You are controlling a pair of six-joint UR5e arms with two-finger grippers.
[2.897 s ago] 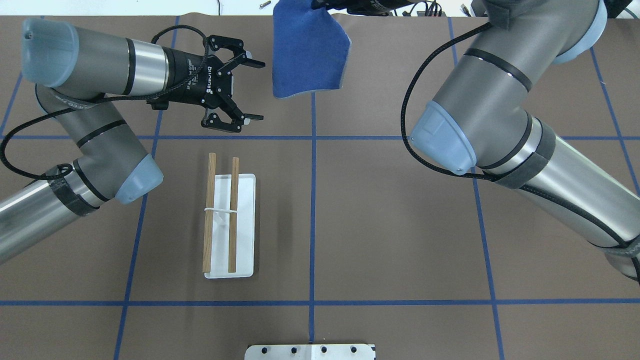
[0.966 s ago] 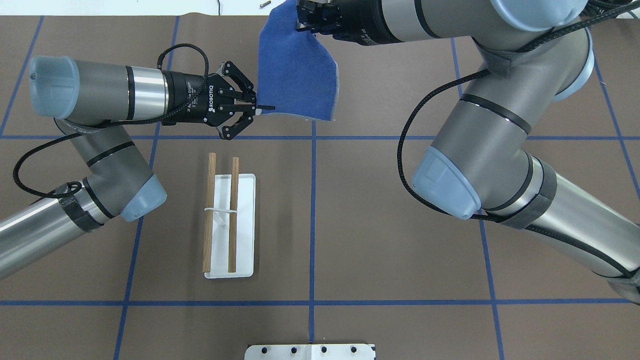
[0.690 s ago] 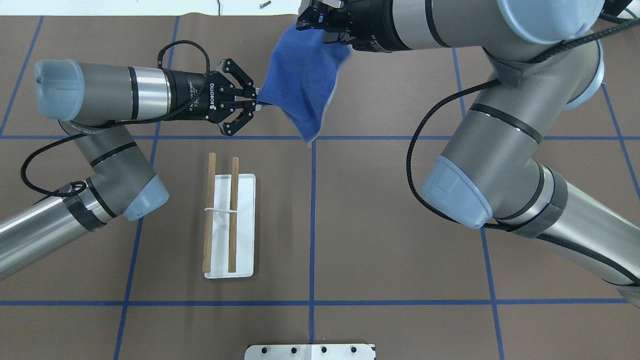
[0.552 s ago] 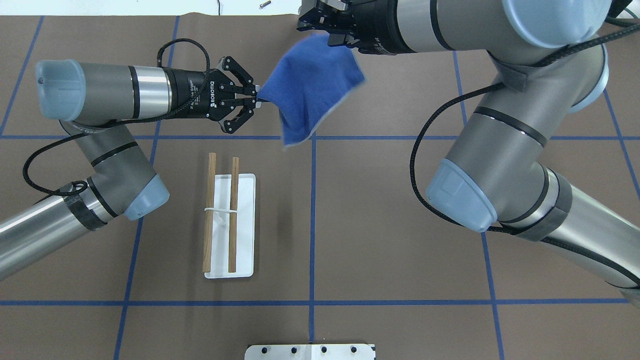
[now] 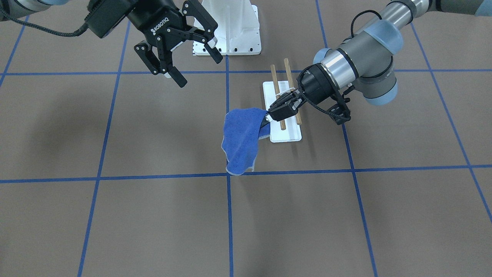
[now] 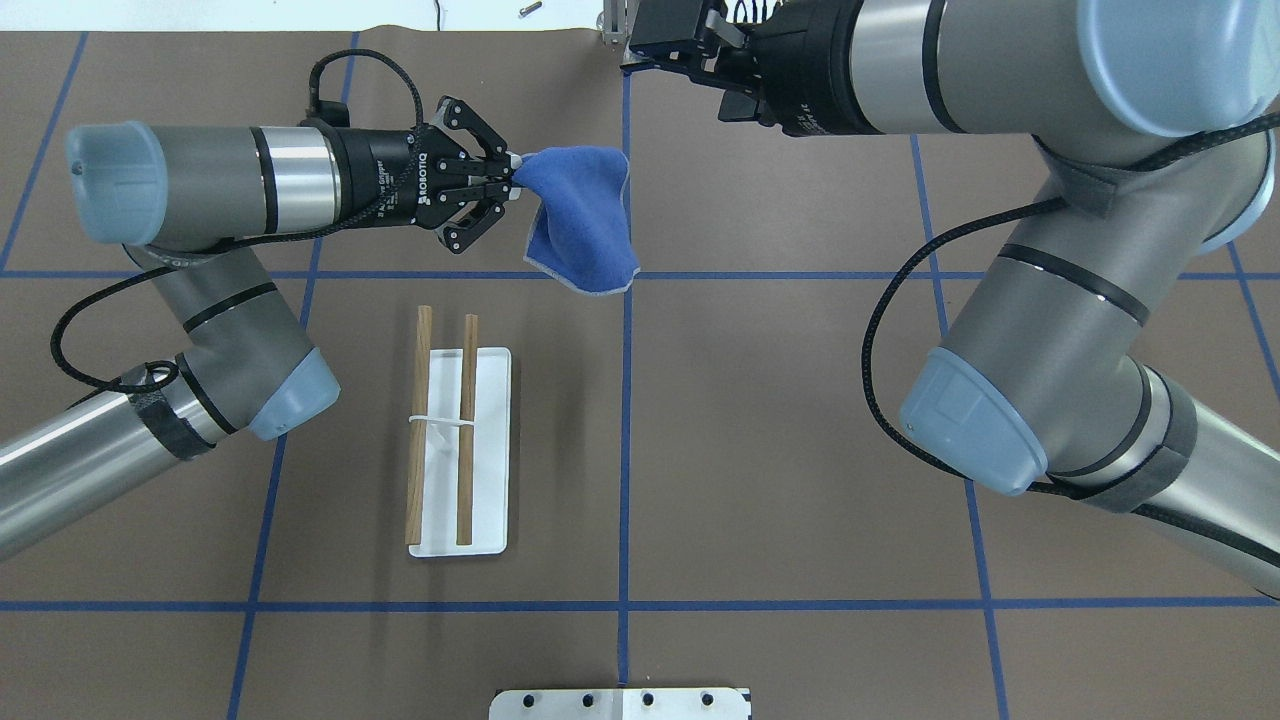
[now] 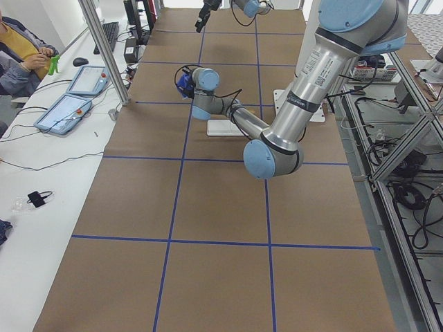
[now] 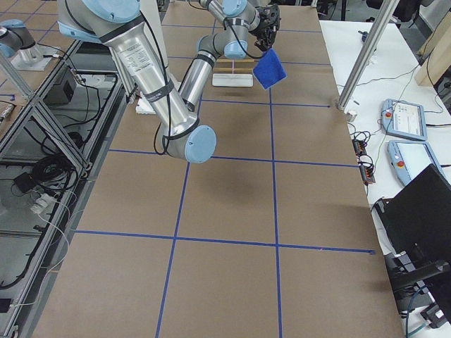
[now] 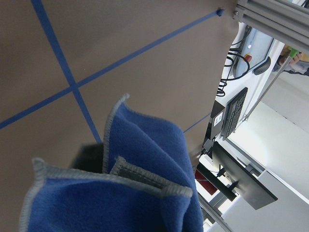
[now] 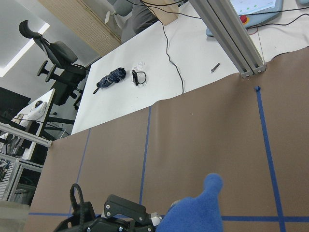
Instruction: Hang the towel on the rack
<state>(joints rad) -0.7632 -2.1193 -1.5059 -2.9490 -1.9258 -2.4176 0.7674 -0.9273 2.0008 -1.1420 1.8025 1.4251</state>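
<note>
Left gripper (image 6: 512,180) pinches towel (image 6: 585,225) corner, cloth dangling over bench. Right gripper (image 5: 199,71) wide, empty. Rack (image 6: 490,450) bare; draping not yet done.

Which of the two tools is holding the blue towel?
The left tool, shut on a corner of the towel; the right tool is open and empty.

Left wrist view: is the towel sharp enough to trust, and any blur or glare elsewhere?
Left wrist view: the towel is crisp, grey edging readable, but the room at right is washed out. Overhead view: no motion blur; a faint shadow lies right of the rack. Right wrist view: the towel's tip looks soft.
</note>
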